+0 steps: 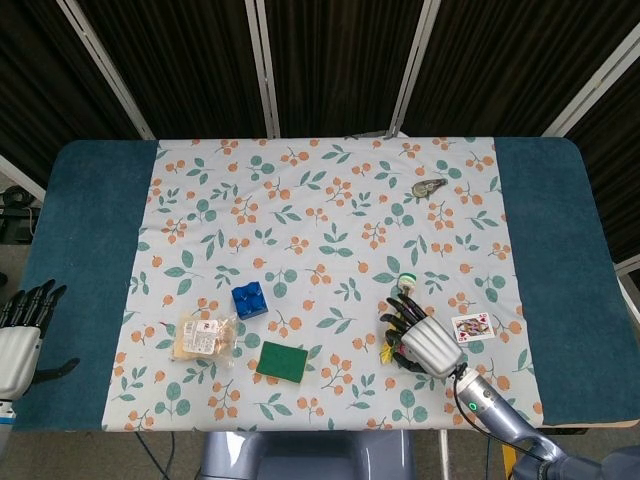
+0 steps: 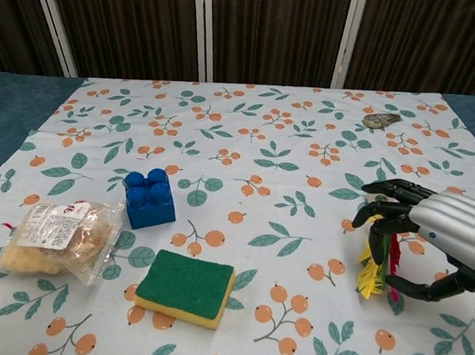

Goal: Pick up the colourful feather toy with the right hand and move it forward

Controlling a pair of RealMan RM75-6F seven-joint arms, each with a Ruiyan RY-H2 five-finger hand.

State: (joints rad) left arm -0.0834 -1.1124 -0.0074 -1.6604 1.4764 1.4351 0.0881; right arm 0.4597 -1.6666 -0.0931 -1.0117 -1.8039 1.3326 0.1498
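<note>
The colourful feather toy (image 2: 373, 266) lies on the patterned cloth at the front right, with yellow, green and red feathers showing. Its white and green base (image 1: 407, 281) points away from me in the head view. My right hand (image 2: 427, 235) arches over the toy, fingers curved over the far side and thumb below, around the feathers without a clear grip. In the head view the right hand (image 1: 421, 338) covers most of the toy. My left hand (image 1: 20, 330) hangs off the table's left edge, fingers apart and holding nothing.
A blue toy brick (image 2: 149, 198), a bagged snack (image 2: 60, 237) and a green and yellow sponge (image 2: 185, 287) lie at the front left. A playing card (image 1: 471, 327) sits right of the right hand. A small tape dispenser (image 1: 430, 187) lies at the back.
</note>
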